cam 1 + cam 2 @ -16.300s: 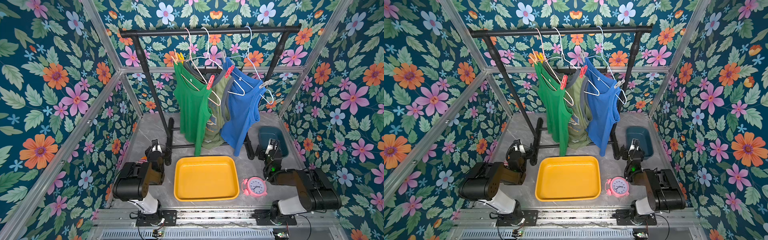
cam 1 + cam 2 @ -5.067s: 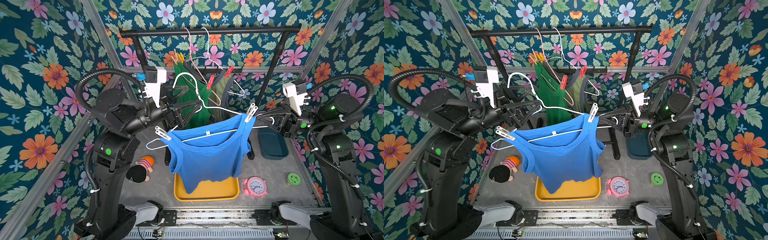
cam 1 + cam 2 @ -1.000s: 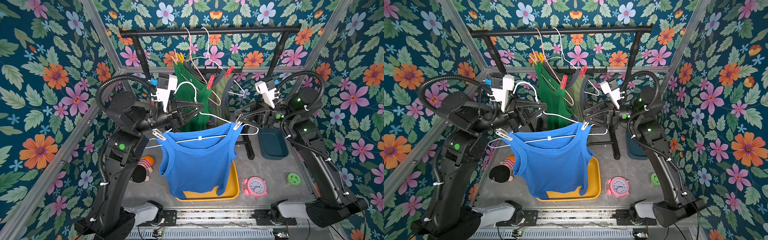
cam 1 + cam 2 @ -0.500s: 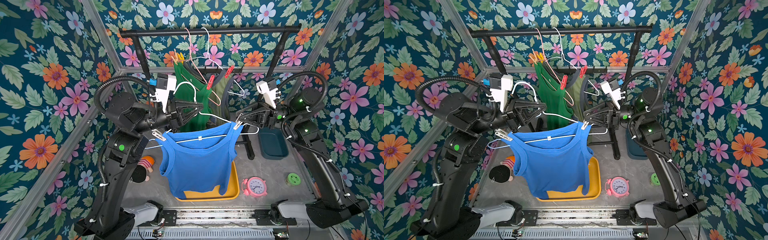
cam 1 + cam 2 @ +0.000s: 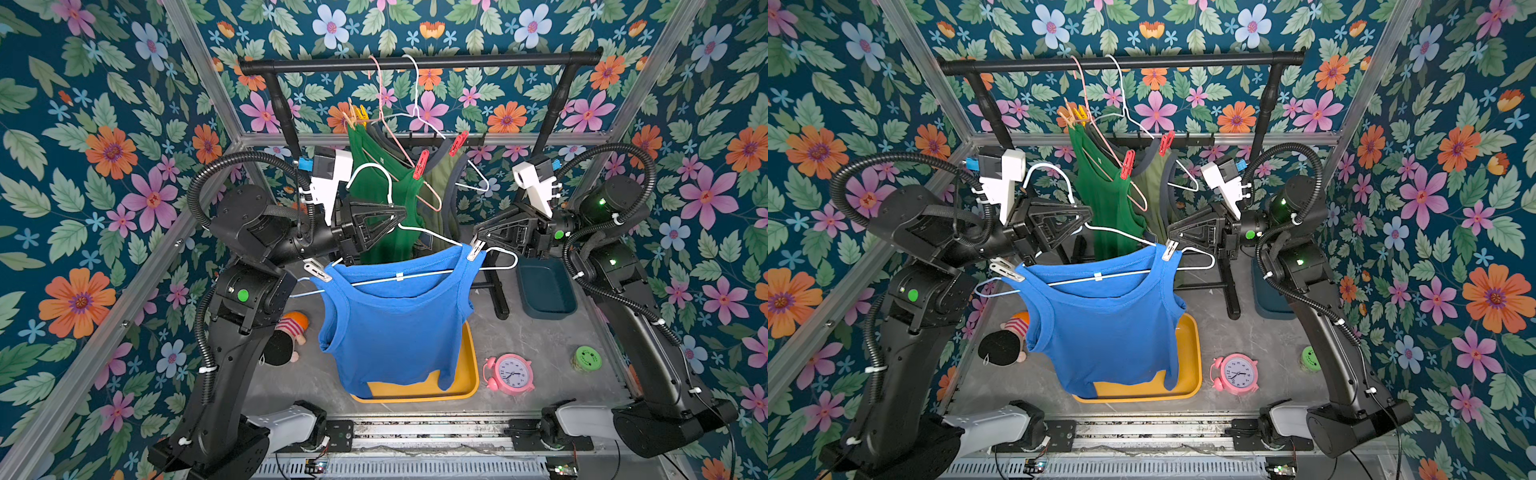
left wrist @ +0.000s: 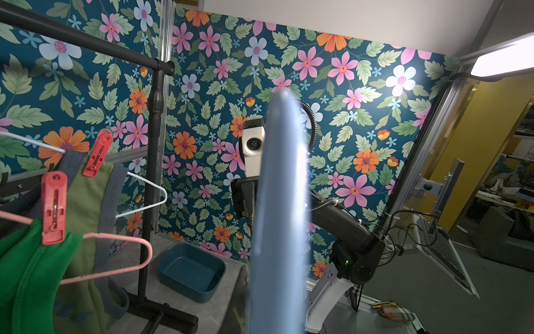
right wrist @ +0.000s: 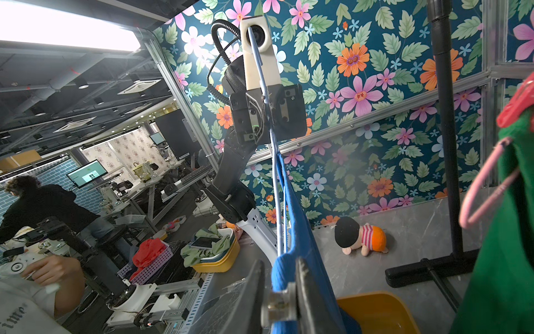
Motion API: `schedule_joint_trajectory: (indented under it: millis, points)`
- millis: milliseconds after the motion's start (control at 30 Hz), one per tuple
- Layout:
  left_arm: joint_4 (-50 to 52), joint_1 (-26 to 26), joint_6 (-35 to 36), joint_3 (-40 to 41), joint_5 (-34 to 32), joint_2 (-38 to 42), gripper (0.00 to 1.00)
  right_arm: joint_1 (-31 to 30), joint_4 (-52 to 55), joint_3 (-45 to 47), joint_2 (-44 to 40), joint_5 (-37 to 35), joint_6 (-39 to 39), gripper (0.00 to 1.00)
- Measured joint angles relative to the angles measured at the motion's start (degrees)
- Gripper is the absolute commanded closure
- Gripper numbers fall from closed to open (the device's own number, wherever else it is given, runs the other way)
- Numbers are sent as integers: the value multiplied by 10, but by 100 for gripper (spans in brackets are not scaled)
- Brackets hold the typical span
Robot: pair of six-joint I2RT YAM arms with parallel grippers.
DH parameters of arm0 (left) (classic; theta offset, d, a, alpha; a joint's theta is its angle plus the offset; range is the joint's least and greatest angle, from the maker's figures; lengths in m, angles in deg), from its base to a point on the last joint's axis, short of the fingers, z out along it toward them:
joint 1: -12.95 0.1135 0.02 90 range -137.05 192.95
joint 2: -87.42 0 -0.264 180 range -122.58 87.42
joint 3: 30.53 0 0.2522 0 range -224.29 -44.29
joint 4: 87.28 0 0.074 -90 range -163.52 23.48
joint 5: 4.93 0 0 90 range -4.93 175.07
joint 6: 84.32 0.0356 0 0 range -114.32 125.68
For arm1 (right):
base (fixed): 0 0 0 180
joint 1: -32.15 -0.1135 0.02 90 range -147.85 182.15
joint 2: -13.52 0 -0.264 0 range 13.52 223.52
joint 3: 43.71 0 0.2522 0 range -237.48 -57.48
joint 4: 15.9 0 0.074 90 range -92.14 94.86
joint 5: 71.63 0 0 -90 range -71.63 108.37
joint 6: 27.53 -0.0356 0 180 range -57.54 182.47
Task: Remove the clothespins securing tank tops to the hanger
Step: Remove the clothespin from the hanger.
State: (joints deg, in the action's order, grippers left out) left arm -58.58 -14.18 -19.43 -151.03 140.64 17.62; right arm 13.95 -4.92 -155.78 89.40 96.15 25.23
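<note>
Right pincer point(image 7: 279, 270) clamps grey clothespin point(image 5: 475, 250) on blue tank top point(image 5: 395, 324); left pincer point(image 5: 397, 216) grips hanger point(image 5: 428, 274).

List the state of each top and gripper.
Royal blue knit tank top: pegged on white wire hanger, off black rail.
Bright green top: pegged, hanging on rail.
Olive top: pegged, hanging on rail.
Left gripper: shut on white wire hanger.
Right gripper: shut on pale grey plastic clothespin.

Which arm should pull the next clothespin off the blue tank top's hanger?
Right. The right gripper has its fingers pinching the pale grey clothespin on the blue tank top; the left gripper is busy, shut on the white hanger.
</note>
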Motion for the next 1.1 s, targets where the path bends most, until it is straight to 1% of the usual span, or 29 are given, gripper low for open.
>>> schedule_joint_trajectory:
  millis: [233, 300, 400, 700, 800, 867, 967, 1100]
  points:
    - [0, 0, 0, 0, 0, 1, 100, 0, 0, -3, 0, -2, 0, 83]
    - [0, 0, 0, 0, 0, 1, 100, 0, 1, -8, 0, -3, 0, 87]
    - [0, 0, 0, 0, 0, 2, 100, 0, 5, -20, 0, -6, 2, 90]
    - [1, 0, 3, 3, 0, 2, 100, 0, 7, -40, 6, -16, 2, 92]
    - [1, 0, 11, 4, 0, 2, 100, 0, 21, -53, 7, -22, 7, 92]
    - [3, 0, 12, 4, -1, 3, 100, 1, 42, -75, 13, -30, 21, 90]
    - [7, 0, 15, 6, -3, 6, 100, 11, 67, -104, 21, -35, 34, 91]
    - [26, 0, 28, 7, -12, 11, 100, 43, 70, -108, 28, -41, 31, 91]
